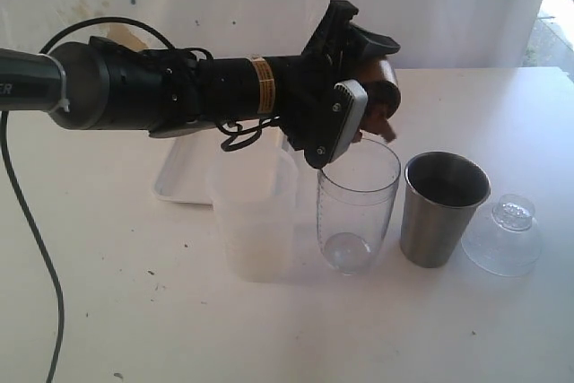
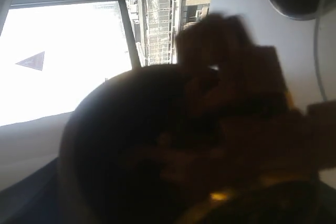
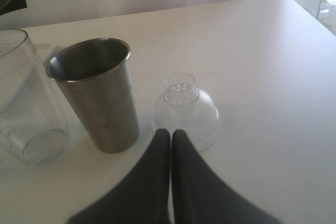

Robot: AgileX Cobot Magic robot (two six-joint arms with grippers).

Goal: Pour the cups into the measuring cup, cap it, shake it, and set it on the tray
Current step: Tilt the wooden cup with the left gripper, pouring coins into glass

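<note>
1. White table [image 1: 269,338], open along its near edge; white tray [image 1: 175,187] at ten o'clock of a frosted jug [image 1: 256,221].
2. Left gripper [image 1: 368,82], jaws clamped on the tilted metal cup [image 1: 387,87], above the measuring cup [image 1: 357,213] rim.
3. Steel tumbler [image 1: 441,213] just beside at three o'clock, then a clear lid [image 1: 504,235].
4. Right gripper [image 3: 170,134], jaws together, near the lid.

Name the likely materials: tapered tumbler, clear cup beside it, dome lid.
Tapered tumbler: looks like stainless steel, a brushed grey finish with soft reflections. Clear cup: likely plastic, transparent, the table shows through it. Dome lid: probably clear plastic too, glossy and see-through.
</note>
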